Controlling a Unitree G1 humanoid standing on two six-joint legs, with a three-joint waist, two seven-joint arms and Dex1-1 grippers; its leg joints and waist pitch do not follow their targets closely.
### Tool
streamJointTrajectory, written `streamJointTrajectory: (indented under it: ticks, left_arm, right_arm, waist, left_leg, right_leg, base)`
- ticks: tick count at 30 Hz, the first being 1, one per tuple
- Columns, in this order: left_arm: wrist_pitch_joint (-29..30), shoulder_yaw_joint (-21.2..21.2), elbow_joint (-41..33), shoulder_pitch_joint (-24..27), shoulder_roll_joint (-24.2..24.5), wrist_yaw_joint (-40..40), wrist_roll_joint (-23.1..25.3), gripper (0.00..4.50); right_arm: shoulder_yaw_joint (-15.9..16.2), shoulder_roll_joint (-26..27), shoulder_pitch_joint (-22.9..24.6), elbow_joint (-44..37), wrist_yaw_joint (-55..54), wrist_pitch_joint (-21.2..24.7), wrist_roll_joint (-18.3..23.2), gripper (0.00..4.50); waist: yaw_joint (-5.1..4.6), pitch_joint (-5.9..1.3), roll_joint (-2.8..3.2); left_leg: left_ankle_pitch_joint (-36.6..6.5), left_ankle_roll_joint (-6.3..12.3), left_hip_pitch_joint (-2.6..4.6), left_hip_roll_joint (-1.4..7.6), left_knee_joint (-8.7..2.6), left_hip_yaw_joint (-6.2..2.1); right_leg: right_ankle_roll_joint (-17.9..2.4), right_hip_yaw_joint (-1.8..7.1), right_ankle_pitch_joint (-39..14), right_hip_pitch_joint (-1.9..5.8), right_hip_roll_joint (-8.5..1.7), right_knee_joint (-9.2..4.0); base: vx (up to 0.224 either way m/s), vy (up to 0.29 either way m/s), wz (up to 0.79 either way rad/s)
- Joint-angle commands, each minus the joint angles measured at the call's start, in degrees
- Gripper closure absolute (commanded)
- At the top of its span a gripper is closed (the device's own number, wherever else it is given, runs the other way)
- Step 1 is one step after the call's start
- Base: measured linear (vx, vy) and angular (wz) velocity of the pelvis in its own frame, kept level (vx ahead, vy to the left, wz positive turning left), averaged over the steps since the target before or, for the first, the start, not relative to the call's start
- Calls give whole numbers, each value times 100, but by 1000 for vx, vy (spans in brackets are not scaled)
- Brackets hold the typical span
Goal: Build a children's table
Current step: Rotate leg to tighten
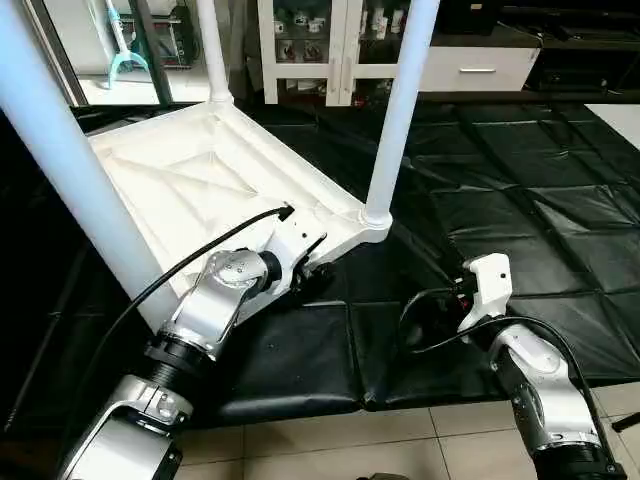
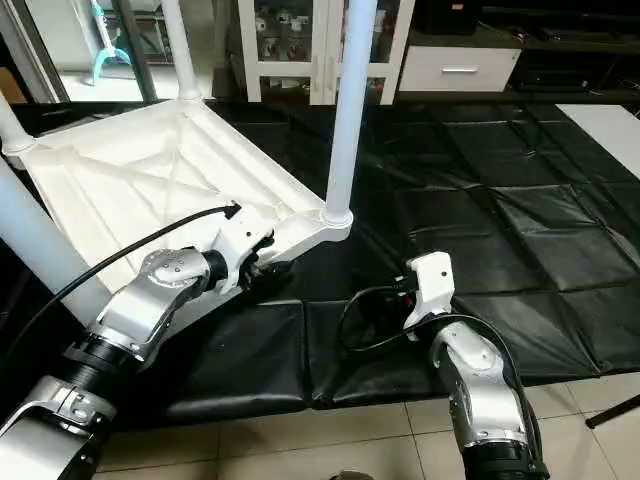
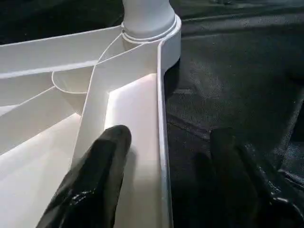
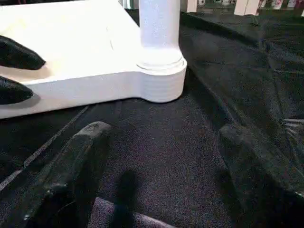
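Left eye view gives us one white table top (image 1: 190, 180), lying upside down on the black mat (image 1: 520, 200) with its ribbed underside facing up. We count three white legs standing in its corner sockets: one at the near corner (image 1: 398, 110), one at the far corner (image 1: 212, 50), and one big in the foreground (image 1: 70, 170) by our left arm. The right eye view adds a fourth socket at the top's far left corner (image 2: 14, 140), with the base of a leg in it.

Our left forearm reaches forward and inward to the near edge of the table top, a black cable arching over the wrist. Our left gripper (image 3: 164, 156) straddles that edge rim: one finger (image 3: 102, 161) lies on the inside of the top against the white floor of the underside, the other is outside over the mat, and the jaws stand apart with the rim between them, not pressing it as far as we can tell.

Our right arm is bent low, beside the table top's near corner, wrist turned toward that corner. Our right gripper (image 4: 164, 142) hovers over the mat with its jaws spread wide and nothing in them; the near corner socket and its leg stand just ahead of the fingertips, apart from them.
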Motion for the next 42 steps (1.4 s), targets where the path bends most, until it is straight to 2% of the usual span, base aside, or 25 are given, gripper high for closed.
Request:
streamJointTrajectory:
  ticks: [1, 12, 18, 19, 20, 21, 22, 23, 27, 28, 29, 31, 34, 37, 38, 39, 40, 41, 42]
  left_arm:
    - [45, -25, -140, 17, 28, -48, 67, 116]
    - [45, -25, -140, 17, 28, -48, 67, 6]
    - [45, -25, -140, 17, 28, -48, 67, 6]
    - [129, -58, -195, 33, 43, -76, 85, 21]
    - [367, -265, -196, 74, 153, -181, 253, 32]
    - [623, -465, -205, 111, 260, -277, 418, 40]
    - [710, -532, -206, 123, 296, -307, 474, 45]
    - [844, -630, -207, 135, 350, -353, 558, 58]
    - [735, -675, -253, 125, 389, -316, 650, 89]
    - [379, -611, -257, 129, 358, -203, 653, 95]
    - [354, -606, -258, 130, 355, -195, 652, 95]
    - [356, -399, -463, 195, 249, -194, 368, 95]
    - [170, -407, -549, 235, 255, -215, 360, 95]
    - [45, -368, -615, 260, 202, -221, 312, 95]
    - [1, -261, -825, 308, 115, -328, 103, 95]
    - [-20, -43, -1414, 439, -34, -636, -422, 95]
    - [-2, 61, -1867, 536, -79, -837, -747, 95]
    - [1, 113, -2144, 598, -95, -954, -941, 95]
    - [169, 227, -2642, 701, -90, -1077, -1261, 95]
  right_arm:
    - [-37, -28, -47, -109, -24, 73, -10, 60]
    - [-37, -28, -47, -109, -24, 73, -10, 60]
    - [-37, -28, -47, -109, -24, 73, -10, 60]
    - [-19, -33, -48, -131, -49, 101, -4, 60]
    - [73, -17, -61, -92, -74, 128, -74, 60]
    - [163, -4, -70, -57, -95, 153, -145, 60]
    - [193, 1, -73, -43, -101, 160, -170, 60]
    - [232, 8, -86, -13, -107, 169, -205, 60]
    - [231, 9, -101, -7, -112, 135, -215, 60]
    - [220, 27, -105, -25, -98, 100, -185, 60]
    - [220, 28, -105, -27, -97, 98, -183, 60]
    - [197, 49, -112, -63, -119, 82, -133, 60]
    - [209, 32, -122, -60, -137, 82, -139, 60]
    - [219, 22, -129, -55, -145, 67, -144, 60]
    - [204, 25, -142, -61, -147, 54, -129, 60]
    - [156, 33, -169, -75, -169, 18, -99, 60]
    - [123, 33, -181, -79, -182, -2, -82, 60]
    - [104, 32, -187, -80, -190, -14, -72, 60]
    - [80, 30, -201, -71, -200, -31, -61, 60]
  waist:
    - [20, -339, -36]
    - [22, -348, -37]
    - [26, -353, -36]
    - [23, -356, -60]
    - [31, -353, -44]
    - [30, -341, 46]
    - [30, -341, 46]
    - [14, -340, 21]
    - [27, -335, 29]
    - [28, -330, 42]
    - [19, -334, 28]
    - [17, -346, 30]
    - [29, -352, 10]
    - [31, -349, 14]
    - [30, -348, 3]
    - [42, -346, -18]
    - [67, -350, -14]
    - [70, -346, -2]
    - [67, -347, -32]
  left_leg:
    - [-694, 490, -3, -22, -326, 76]
    - [-660, 493, -3, -25, -313, 72]
    - [-618, 529, -2, -26, -304, 74]
    - [-636, 526, -2, -28, -301, 77]
    - [-628, 525, 3, -20, -306, 73]
    - [-660, 497, 12, -14, -317, 65]
    - [-660, 497, 12, -14, -317, 65]
    - [-721, 438, 6, -27, -321, 62]
    - [-898, 348, 20, -23, -326, 62]
    - [-914, 336, 14, -26, -329, 55]
    - [-924, 329, 7, -28, -327, 56]
    - [-883, 325, 7, -28, -319, 58]
    - [-798, 380, 4, -26, -314, 59]
    - [-784, 402, 3, -26, -312, 64]
    - [-792, 401, 6, -25, -312, 66]
    - [-743, 401, 0, -11, -309, 71]
    - [-730, 383, -16, -1, -314, 60]
    - [-774, 391, 10, 15, -315, 77]
    - [-784, 397, 7, 24, -314, 77]
  right_leg:
    - [-1304, 185, -487, 378, -270, -396]
    - [-1305, 181, -473, 385, -265, -381]
    - [-1333, 181, -416, 389, -269, -374]
    - [-1330, 180, -444, 390, -264, -375]
    - [-1339, 181, -452, 387, -272, -369]
    - [-1333, 172, -449, 367, -264, -384]
    - [-1333, 172, -449, 367, -264, -384]
    - [-1313, 171, -525, 383, -259, -374]
    - [-1311, 180, -732, 378, -267, -404]
    - [-1296, 179, -756, 377, -267, -412]
    - [-1289, 179, -744, 383, -263, -411]
    - [-1314, 181, -601, 386, -260, -387]
    - [-1367, 180, -462, 389, -262, -368]
    - [-1344, 180, -488, 385, -263, -376]
    - [-1339, 180, -511, 385, -263, -379]
    - [-1414, 193, -493, 395, -294, -367]
    - [-1450, 192, -499, 409, -320, -346]
    - [-1480, 193, -509, 368, -292, -363]
    - [-1503, 191, -454, 381, -291, -324]
  base:
    - [0, 0, 0]
    - [0, 0, 0]
    - [0, 0, 0]
    - [0, 0, 0]
    - [0, 0, 0]
    - [0, 0, 0]
    - [0, 0, 0]
    - [0, 0, 0]
    - [0, 0, 0]
    - [0, 0, 0]
    - [0, 0, 0]
    - [0, 0, 0]
    - [0, 0, 0]
    - [0, 0, 0]
    - [0, 0, 0]
    - [0, 0, 0]
    - [0, 0, 0]
    - [0, 0, 0]
    - [0, 0, 0]
